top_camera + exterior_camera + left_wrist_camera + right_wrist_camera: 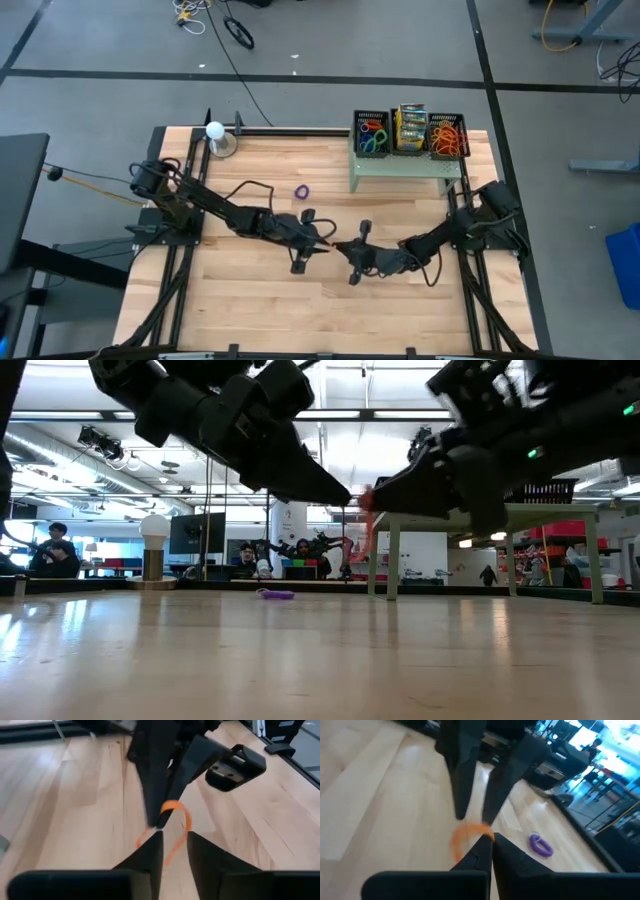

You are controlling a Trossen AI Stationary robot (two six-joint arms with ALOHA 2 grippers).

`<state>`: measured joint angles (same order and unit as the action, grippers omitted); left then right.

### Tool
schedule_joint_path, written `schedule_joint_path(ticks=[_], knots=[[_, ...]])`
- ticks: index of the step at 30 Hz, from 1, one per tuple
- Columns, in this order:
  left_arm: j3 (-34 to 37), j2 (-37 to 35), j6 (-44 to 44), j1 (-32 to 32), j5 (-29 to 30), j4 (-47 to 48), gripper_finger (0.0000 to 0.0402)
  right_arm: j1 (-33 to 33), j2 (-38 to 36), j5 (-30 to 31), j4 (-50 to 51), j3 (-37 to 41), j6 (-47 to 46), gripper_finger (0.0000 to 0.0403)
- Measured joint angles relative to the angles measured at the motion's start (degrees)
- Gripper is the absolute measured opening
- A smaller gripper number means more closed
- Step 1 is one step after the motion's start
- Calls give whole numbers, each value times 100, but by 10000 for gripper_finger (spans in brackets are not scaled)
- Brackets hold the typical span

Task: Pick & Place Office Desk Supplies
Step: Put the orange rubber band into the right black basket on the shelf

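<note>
So the big wooden surface is mostly bare, with both arms meeting near its middle. The pale green stand sits at about 1 o'clock and carries three black bins: scissors with coloured handles in one, crayon boxes in the middle one, a tangle of orange rubber bands in the third. That part looks sorted already, as far as I can judge. A white ball on a base is at 11 o'clock, not part of the job. What's left out: a purple ring lying loose just toward 12 o'clock from centre, and an orange rubber band held up off the wood between the two arms, dead centre. The right gripper has its fingers clenched on one end of the band. The left gripper has its fingers slightly parted, with the band's loop hanging in the gap; looks like a handover, but I can't tell if the left one is really gripping. Hard to read: from above the band is basically a tiny red fleck between dark fingertips, and the bin contents are too small to count.
</note>
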<state>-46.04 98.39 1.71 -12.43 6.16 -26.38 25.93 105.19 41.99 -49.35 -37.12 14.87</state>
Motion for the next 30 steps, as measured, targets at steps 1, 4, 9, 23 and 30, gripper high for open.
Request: schedule_joint_path(ticks=[1,4,9,23,30], knots=[[1,-69,50,2,-1,64,100,55,-81,143,116,-1,22,6],[2,-364,218,51,-35,256,120,210,-553,682,782,1,-43,8],[2,-889,350,245,-175,604,129,442,-1804,1322,2186,1,-341,4],[31,-1064,204,804,-174,1321,130,408,-5470,3726,7688,-978,-1598,3],[31,-1063,219,802,-176,1336,130,-1017,-5817,3549,8951,-1553,-1553,2]])
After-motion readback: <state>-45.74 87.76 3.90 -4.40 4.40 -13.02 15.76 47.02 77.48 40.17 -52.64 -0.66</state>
